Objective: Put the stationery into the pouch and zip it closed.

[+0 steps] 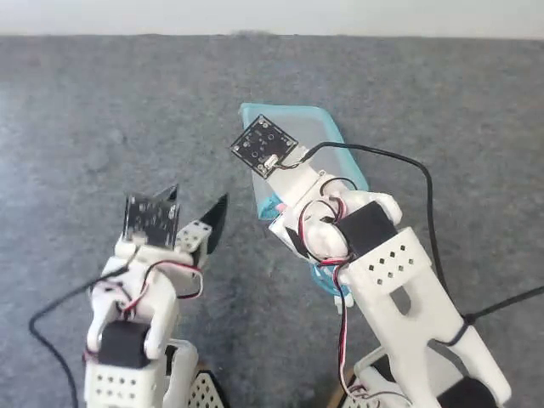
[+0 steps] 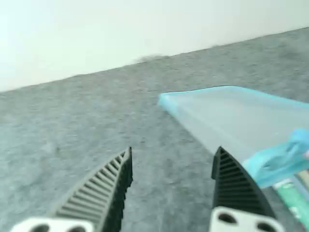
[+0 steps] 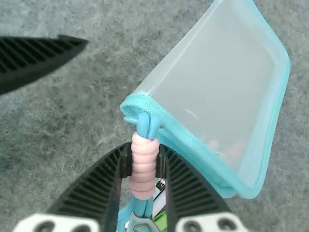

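Room to pass over bench point(image 1: 93, 110) ahead & left of my left hand point(image 2: 174, 153). Pouch point(image 1: 331, 136) & my right arm point(image 1: 399, 272) block its right side, pouch nearest.

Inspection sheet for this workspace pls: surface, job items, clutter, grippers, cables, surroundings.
Surface: grey felt-like table cover.
Job's things: translucent pouch with blue trim; pink zipper pull; green item outside by the zipper end, cannot tell what.
Clutter: nothing seen.
Grippers: right gripper shut on the zipper pull; left gripper open, beside the pouch, apart from it.
Cables: black cable loops past the pouch; red and white wires on the arms.
Surroundings: pale wall behind the table.
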`<state>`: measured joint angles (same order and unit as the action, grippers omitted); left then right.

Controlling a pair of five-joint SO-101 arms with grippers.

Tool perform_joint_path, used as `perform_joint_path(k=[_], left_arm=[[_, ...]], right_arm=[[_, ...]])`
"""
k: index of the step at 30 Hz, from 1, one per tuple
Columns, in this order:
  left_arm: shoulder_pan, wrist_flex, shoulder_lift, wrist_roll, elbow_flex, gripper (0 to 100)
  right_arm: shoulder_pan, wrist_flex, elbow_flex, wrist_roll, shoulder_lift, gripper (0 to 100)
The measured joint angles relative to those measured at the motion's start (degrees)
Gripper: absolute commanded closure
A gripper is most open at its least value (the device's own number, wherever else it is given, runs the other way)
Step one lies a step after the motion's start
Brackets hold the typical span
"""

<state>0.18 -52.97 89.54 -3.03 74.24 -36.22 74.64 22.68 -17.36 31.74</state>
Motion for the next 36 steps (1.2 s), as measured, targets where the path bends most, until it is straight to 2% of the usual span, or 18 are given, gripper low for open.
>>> perform_joint_path(k=[5, 7, 23, 36], left_arm=[[7.3, 1.1, -16.5, 1.8, -6.3, 68], [8.8, 2.1, -18.5, 1.9, -6.2, 68], [9.1, 9.4, -19.2, -0.5, -1.1, 68], [10.3, 10.1, -19.3, -0.5, 0.6, 68]], right_arm=[[0.2, 0.0, 0.0, 0.0, 1.8, 99.2], [0.3, 0.0, 0.0, 0.0, 2.8, 99.2], [0.2, 3.2, -0.4, 0.0, 3.2, 99.2], [0.2, 3.3, -0.6, 0.0, 3.2, 99.2]])
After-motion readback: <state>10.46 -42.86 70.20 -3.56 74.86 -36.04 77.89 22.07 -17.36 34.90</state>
